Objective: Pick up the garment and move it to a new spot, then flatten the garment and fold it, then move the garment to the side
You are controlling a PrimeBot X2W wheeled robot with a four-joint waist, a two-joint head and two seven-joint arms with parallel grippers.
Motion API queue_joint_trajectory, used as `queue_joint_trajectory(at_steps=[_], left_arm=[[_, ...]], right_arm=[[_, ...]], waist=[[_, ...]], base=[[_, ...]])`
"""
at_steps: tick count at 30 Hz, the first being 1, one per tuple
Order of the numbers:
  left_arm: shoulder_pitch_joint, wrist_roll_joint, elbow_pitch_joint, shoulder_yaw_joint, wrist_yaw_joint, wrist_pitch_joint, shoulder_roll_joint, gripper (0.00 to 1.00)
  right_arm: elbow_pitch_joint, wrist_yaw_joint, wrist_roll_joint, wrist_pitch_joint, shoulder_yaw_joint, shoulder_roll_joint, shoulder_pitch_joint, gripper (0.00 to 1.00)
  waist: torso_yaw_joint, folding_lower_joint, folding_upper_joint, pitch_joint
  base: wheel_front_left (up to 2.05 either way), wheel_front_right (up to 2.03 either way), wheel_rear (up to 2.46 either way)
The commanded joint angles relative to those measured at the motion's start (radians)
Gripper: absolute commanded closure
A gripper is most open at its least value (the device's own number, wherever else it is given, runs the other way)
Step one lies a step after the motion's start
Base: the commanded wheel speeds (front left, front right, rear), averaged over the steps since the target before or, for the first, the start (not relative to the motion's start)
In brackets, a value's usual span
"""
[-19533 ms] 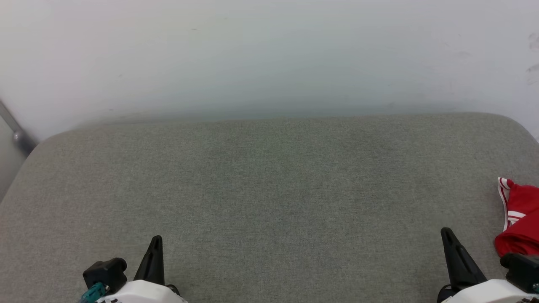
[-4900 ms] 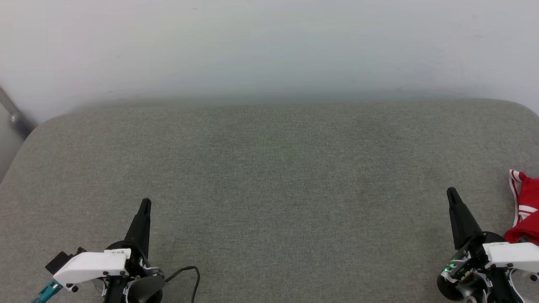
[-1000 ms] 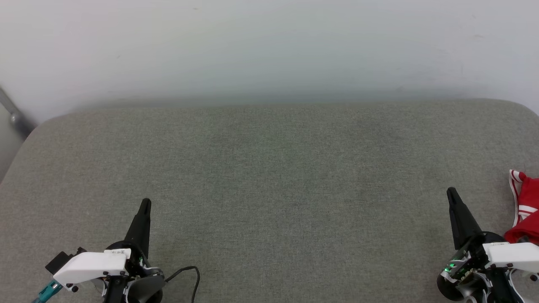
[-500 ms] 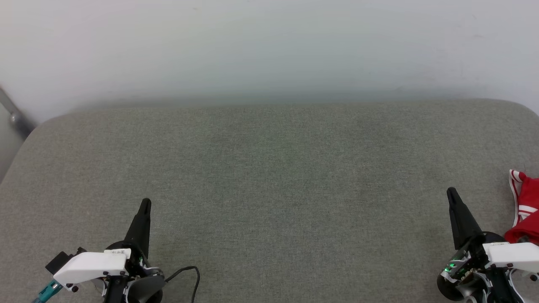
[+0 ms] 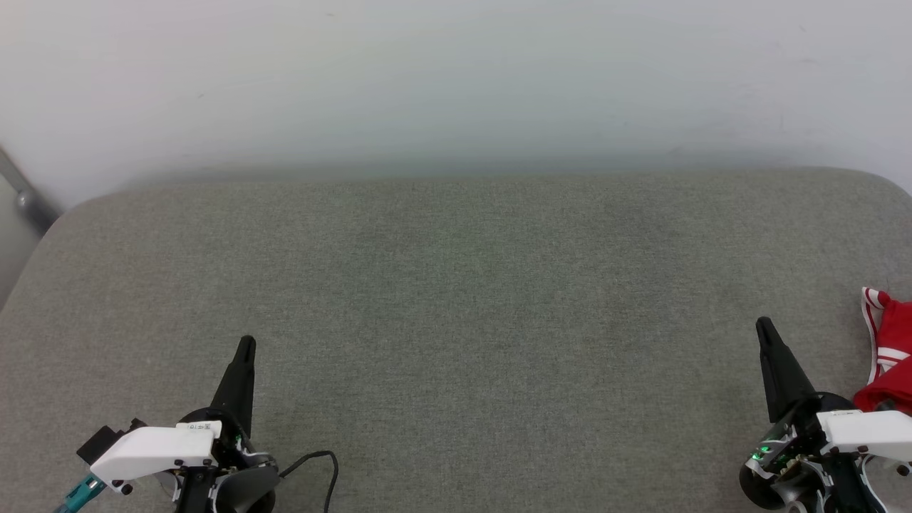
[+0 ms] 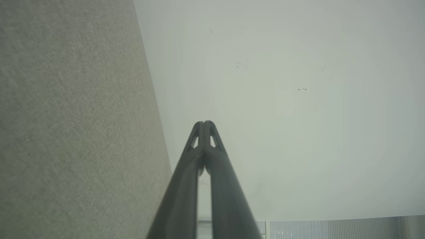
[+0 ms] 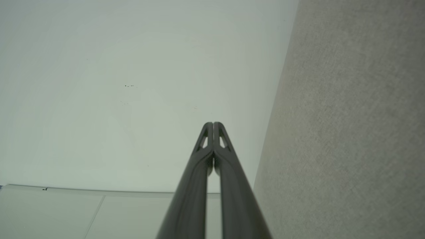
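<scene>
Both hands closed and empty, low over the bench (image 5: 456, 320); the shirt (image 5: 889, 356) lies far right.

Our left hand (image 5: 245, 342) sits at the lower left and our right hand (image 5: 763, 325) at the lower right. Each has its two dark fingers pressed tip to tip and points forward toward the wall (image 5: 456, 85). The wrist views show the fingertips meeting with no gap. Between the hands the grey bench spreads wide, up to its rounded far edge against the wall, and its far left corner curves off beside a metal bar (image 5: 25, 203). The shirt, red with red-and-white striped trim, lies bunched at the bench's right edge and is cut off by the frame. It is just outside our right hand, apart from the fingers. Whether it touches the wrist we cannot tell.
</scene>
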Motion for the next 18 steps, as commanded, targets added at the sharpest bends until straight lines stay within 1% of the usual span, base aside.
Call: queue_joint_trajectory(at_steps=[1, 18], left_arm=[[-0.007, 0.001, 0.000, 0.001, -0.002, 0.002, -0.001, 1.00], [-0.007, 0.001, 0.000, 0.001, -0.002, 0.002, -0.001, 1.00]], right_arm=[[0.001, 0.000, 0.004, 0.000, 0.000, 0.004, -0.011, 1.00], [0.001, 0.000, 0.004, 0.000, 0.000, 0.004, -0.011, 1.00]], waist=[[0.000, 0.0000, 0.0000, 0.000], [0.000, 0.0000, 0.0000, 0.000]], base=[[0.00, 0.00, 0.00], [0.00, 0.00, 0.00]])
